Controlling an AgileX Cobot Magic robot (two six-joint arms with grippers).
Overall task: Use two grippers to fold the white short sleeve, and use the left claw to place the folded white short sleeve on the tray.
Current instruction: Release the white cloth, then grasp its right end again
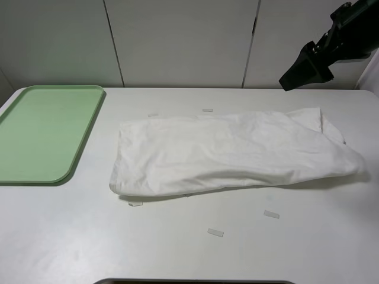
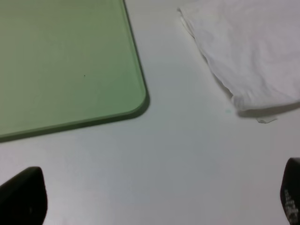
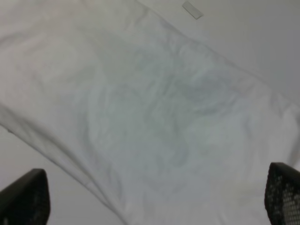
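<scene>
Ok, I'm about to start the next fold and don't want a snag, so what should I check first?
1. Green plastic tray holds nothing: ok.
2. White short-sleeve shirt lies on the white table, apart from the tray: ok.
3. Left gripper open, holding nothing: ok.
4. Right gripper open, above the shirt, holding nothing: ok.
5. Shirt's right end flat: not ok, the cloth is rumpled there.
6. Small clear strips beside the shirt stuck down: cannot tell.
</scene>
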